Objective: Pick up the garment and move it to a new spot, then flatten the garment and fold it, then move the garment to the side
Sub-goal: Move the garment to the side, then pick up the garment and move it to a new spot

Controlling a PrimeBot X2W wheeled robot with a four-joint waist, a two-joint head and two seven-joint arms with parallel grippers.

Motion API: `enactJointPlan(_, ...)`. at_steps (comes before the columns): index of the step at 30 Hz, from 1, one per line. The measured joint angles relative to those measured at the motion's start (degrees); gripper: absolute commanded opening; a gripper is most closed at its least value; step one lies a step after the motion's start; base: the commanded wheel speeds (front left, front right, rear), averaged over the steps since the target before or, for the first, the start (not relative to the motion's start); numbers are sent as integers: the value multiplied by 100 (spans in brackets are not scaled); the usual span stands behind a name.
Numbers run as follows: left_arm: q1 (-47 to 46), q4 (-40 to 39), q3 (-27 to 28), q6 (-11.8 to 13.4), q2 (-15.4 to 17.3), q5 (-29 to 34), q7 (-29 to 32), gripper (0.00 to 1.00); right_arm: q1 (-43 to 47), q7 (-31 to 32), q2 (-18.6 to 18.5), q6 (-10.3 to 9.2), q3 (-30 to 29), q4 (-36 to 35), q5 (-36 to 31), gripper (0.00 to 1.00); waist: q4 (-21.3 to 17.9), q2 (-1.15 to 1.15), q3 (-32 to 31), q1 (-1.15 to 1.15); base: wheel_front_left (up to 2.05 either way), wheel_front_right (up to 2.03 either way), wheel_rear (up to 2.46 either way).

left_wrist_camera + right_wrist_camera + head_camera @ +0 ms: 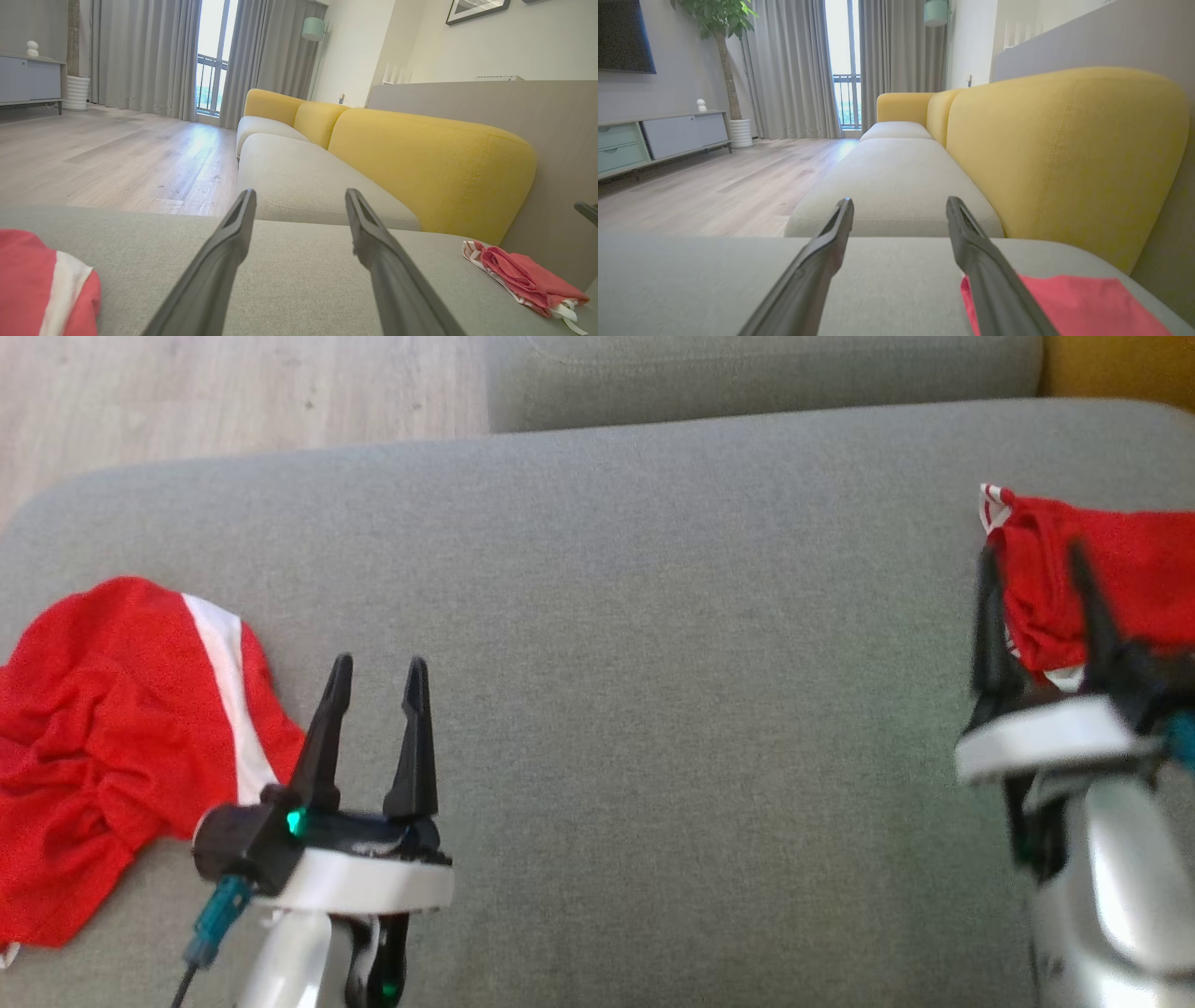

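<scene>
Both pairs of jaws stand released and empty. The left gripper (379, 661) points up the grey cushion (653, 663) with bare fabric between its fingers, and the right gripper (1032, 553) is spread over the near edge of a small folded red garment (1120, 579) at the cushion's far right without clasping it. The crumpled red garment (103, 747), white-striped, lies just left of the left gripper, by its wrist, heaped along the cushion's left edge. The left arm is much the nearer for a pickup, I judge, and must swing leftward.
</scene>
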Motion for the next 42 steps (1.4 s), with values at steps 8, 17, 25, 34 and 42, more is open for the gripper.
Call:
enactJointPlan(8, 349, 19, 35, 56, 5, -270, 0, 100, 1112, -103, 188, 0, 113, -682, 616, 100, 120, 0, -172, 1, 0, 0, 0)
enactJointPlan(17, 454, 27, 47, 105, 7, -159, 0, 100, 1506, -119, 203, 0, 343, -857, 803, 100, 150, 0, -241, 1, 0, 0, 0)
enactJointPlan(25, 454, -13, 76, 136, 7, -159, 0, 100, 1510, -119, 203, 0, 348, -879, 803, 100, 176, 0, -260, 2, 0, 0, 0)
enactJointPlan(34, 451, -9, 55, 148, 7, -157, 0, 100, 1530, -119, 203, 0, 323, -905, 805, 100, 308, 0, -237, 2, 0, 0, 0)
enactJointPlan(42, 453, 53, 89, 156, 7, -148, 0, 100, 1608, -120, 205, 0, 710, -949, 806, 100, 943, 0, -292, 2, 0, 0, 0)
